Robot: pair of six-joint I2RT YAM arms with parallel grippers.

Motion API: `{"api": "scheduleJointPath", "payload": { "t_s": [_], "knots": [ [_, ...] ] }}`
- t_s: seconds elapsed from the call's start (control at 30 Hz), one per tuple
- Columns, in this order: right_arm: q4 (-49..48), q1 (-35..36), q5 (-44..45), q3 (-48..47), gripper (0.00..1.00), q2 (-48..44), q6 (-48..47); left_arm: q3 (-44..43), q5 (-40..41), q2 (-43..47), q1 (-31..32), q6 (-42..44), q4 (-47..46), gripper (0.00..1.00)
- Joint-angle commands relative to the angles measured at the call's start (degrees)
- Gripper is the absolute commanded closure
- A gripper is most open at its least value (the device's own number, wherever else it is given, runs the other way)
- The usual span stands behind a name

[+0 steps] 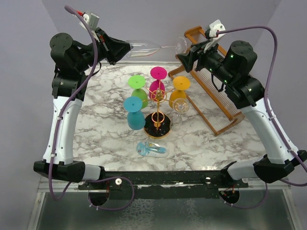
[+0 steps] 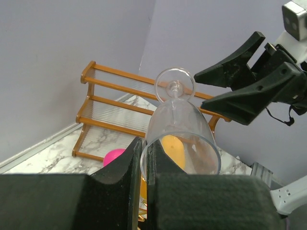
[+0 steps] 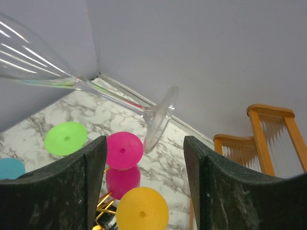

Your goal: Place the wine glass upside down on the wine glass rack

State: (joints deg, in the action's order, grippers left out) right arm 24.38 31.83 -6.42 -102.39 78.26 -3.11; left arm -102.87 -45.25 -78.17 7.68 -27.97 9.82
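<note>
A clear wine glass (image 1: 144, 48) lies level in the air above the back of the table. My left gripper (image 1: 123, 49) is shut on its bowl rim (image 2: 180, 120), one finger inside and one outside. Its foot (image 3: 160, 117) points at my right gripper (image 1: 186, 53), which is open, with the foot just ahead of its fingers and not touching them. The gold wire rack (image 1: 157, 117) stands mid-table on a round black base. Green (image 1: 136, 82), magenta (image 1: 158, 73), orange (image 1: 181, 83) and blue (image 1: 133, 104) glasses hang on it upside down.
The brown wooden slatted rack (image 1: 211, 103) stands at the back right, under my right arm. A small light blue object (image 1: 152, 149) lies in front of the gold rack. Another clear glass (image 1: 181, 106) shows beside the orange one. Grey walls close the back.
</note>
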Motion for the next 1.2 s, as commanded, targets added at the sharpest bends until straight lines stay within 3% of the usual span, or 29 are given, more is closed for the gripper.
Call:
{"api": "scheduleJointPath", "payload": {
  "t_s": [0.0, 0.43, 0.8, 1.17],
  "knots": [
    [-3.56, -2.23, 2.33, 2.09, 0.38, -1.11, 2.29, 0.75, -2.70, 2.47, 0.88, 0.12, -3.67, 1.00],
    [-3.97, -5.09, -6.54, 3.51, 0.61, -0.88, 6.60, 1.94, -4.00, 3.12, 2.46, 2.22, -3.19, 1.00],
    [-4.17, -7.31, -8.58, 3.70, 0.96, -0.82, 8.12, 3.15, -5.25, 3.61, 3.04, 4.02, -3.30, 1.00],
    [-4.25, -12.36, -8.34, 3.73, 0.99, -3.25, 8.06, 5.83, -6.93, 5.26, 3.12, 8.54, 2.08, 0.67]
  ]
}}
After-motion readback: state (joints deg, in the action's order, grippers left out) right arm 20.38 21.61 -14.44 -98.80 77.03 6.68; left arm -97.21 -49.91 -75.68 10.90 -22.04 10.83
